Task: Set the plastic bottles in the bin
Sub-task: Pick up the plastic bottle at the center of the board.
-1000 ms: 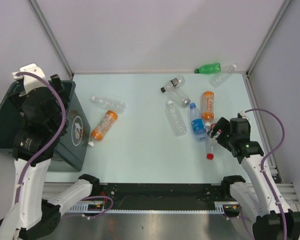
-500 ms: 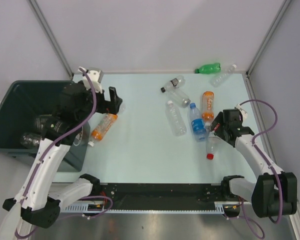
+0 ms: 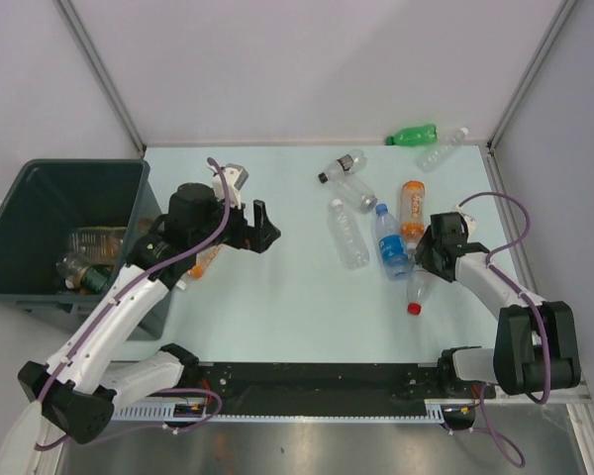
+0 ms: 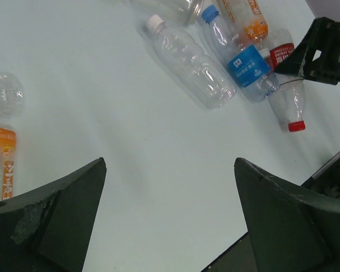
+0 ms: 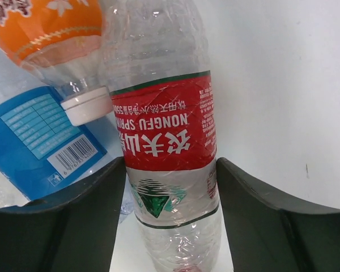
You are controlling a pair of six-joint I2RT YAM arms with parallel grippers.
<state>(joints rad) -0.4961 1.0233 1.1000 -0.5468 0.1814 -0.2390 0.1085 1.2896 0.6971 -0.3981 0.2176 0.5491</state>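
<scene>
Flanking red-label bottle (image 5: 158, 51), right gripper (image 5: 170, 167); overhead hides label (image 5: 165, 133).

bin (image 3: 79, 164): dark grey-green. table (image 3: 277, 297): pale mint. red-labelled bottle (image 5: 167, 136): clear, red band with white lettering, green emblem beneath, red cap. blue-labelled bottle (image 3: 390, 242): clear, blue cap, black barcode on its label. orange bottle (image 3: 412, 203): orange, white cap. green bottle (image 3: 413, 135): solid green.

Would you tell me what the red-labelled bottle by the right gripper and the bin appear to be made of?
The red-labelled bottle looks like thin clear plastic: see-through and creased, with a glossy printed film label. The bin is probably thick moulded plastic, opaque dark grey-green with a dull sheen and a heavy rim.
</scene>
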